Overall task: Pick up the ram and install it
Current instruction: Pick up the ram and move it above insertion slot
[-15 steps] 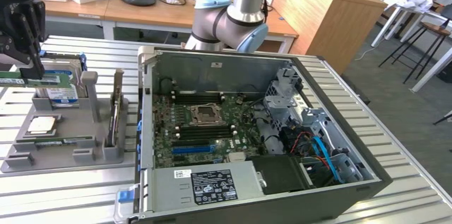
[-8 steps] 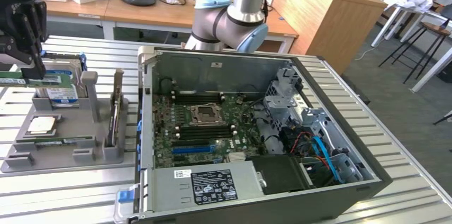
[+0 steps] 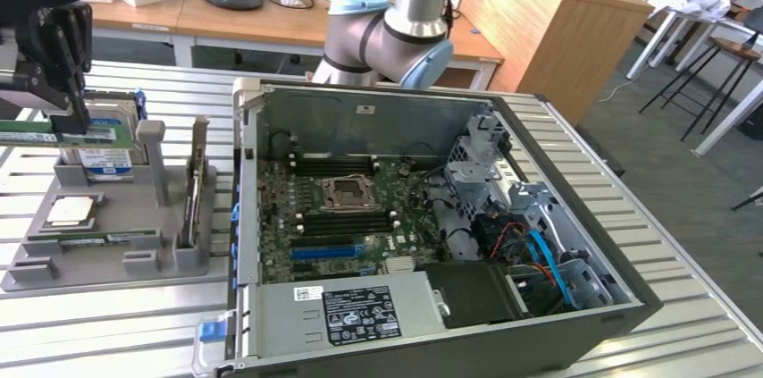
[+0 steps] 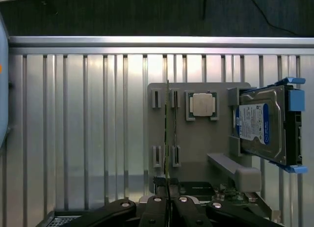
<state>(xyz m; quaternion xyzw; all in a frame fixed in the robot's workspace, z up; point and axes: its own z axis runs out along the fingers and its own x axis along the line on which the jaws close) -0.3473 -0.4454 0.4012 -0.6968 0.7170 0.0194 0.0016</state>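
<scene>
My black gripper (image 3: 74, 119) hangs at the exterior view's left, above the grey parts tray (image 3: 107, 257), shut on the ram (image 3: 48, 134). The ram is a thin green stick held level and lifted off the tray, in front of the hard drive. In the wrist view the ram (image 4: 167, 138) shows edge-on as a thin line running out from between my closed fingers (image 4: 156, 207). The open computer case (image 3: 602, 302) lies to the exterior view's right, with its motherboard (image 3: 339, 208) and dark memory slots (image 3: 346, 165) exposed.
The tray holds a silver hard drive (image 4: 262, 124), a processor chip (image 4: 202, 104), another green stick (image 3: 102, 239) standing on edge and an upright expansion card (image 3: 196, 186). The arm's base (image 3: 388, 38) stands behind the case. Wooden desks and stools stand beyond the slatted metal table (image 3: 703, 324).
</scene>
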